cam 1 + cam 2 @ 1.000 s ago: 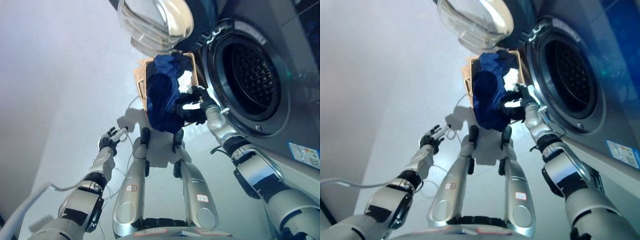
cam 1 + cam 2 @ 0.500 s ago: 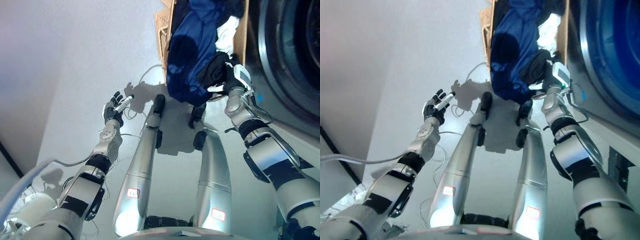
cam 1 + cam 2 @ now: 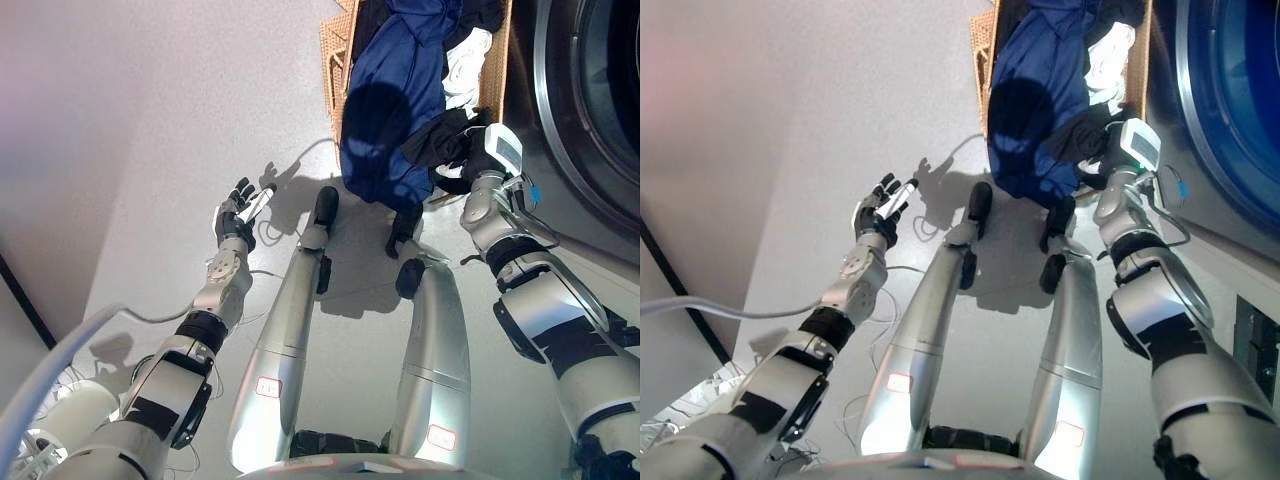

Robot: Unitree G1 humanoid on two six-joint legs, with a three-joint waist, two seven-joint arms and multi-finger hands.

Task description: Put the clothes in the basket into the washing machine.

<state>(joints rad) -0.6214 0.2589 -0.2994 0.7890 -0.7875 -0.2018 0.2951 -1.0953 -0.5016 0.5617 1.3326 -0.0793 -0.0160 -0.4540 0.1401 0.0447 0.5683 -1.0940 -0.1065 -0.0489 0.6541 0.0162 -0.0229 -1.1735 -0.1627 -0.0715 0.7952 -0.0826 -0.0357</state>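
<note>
A wicker basket [image 3: 334,62] stands on the floor at the top of the view, next to the washing machine's round drum opening [image 3: 592,90]. A large blue garment [image 3: 386,95] hangs over the basket's near rim, and a white cloth [image 3: 466,62] lies behind it. My right hand [image 3: 449,148] is at the basket's near right corner, its dark fingers closing on a black cloth beside the blue garment. My left hand [image 3: 240,207] hangs open and empty over the floor to the left, well apart from the basket. The basket also shows in the right eye view [image 3: 983,50].
The washing machine's grey front [image 3: 610,250] runs along the right side. Grey floor [image 3: 170,120] lies to the left of the basket. A dark strip [image 3: 20,300] of the wall's base crosses the lower left.
The camera has tilted down, so the basket and the machine have shifted up and out at the top. My right hand has lowered to the black cloth. My left hand has lowered slightly.
</note>
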